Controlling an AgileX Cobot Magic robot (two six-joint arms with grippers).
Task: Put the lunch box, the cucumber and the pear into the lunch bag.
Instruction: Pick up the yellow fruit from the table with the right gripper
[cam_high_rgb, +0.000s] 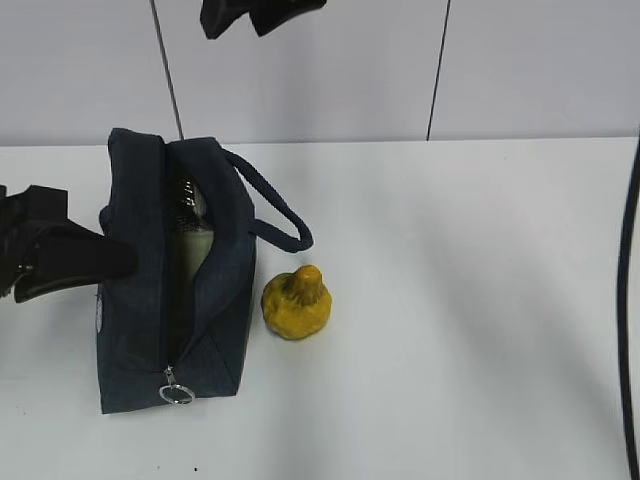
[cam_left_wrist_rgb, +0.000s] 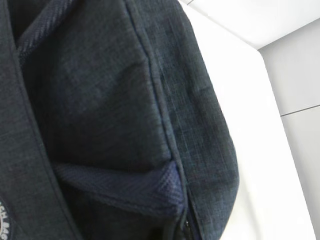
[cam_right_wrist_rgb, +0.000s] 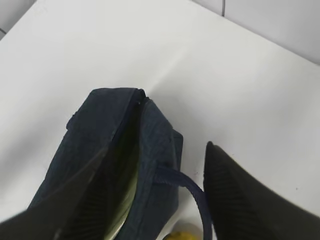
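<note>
Your lunch bag (cam_high_rgb: 175, 290) stands unzipped on the white worktop (cam_high_rgb: 460, 300), and through the opening you can see the pale green lid of the lunch box (cam_high_rgb: 196, 245) with something dark and shiny, probably the cucumber (cam_high_rgb: 187, 203), lying at its far end; so the pear (cam_high_rgb: 297, 303) looks to be the one item left, resting on the worktop just beside the bag's handle side, under the loop handle (cam_high_rgb: 275, 205). Your left gripper (cam_high_rgb: 55, 258) is pressed against the bag's outer side wall, but you cannot tell from any view whether its shut jaws pinch fabric; treat them as a brace and leave them there so the bag does not slide. Your right gripper (cam_right_wrist_rgb: 150, 195) hangs high above the bag's far end with its jaws spread wide and nothing between them. In the right wrist view the pear shows only as a yellow sliver at the bottom edge, between the two fingers and nearer the right-hand one, so bring the jaws back toward you and down until the fruit sits centred in the gap. Close across its squat lower body, not the narrow top, since the lumpy skin may roll. Lift clear of the handle, then lower it into the open slot beside the box.
</note>
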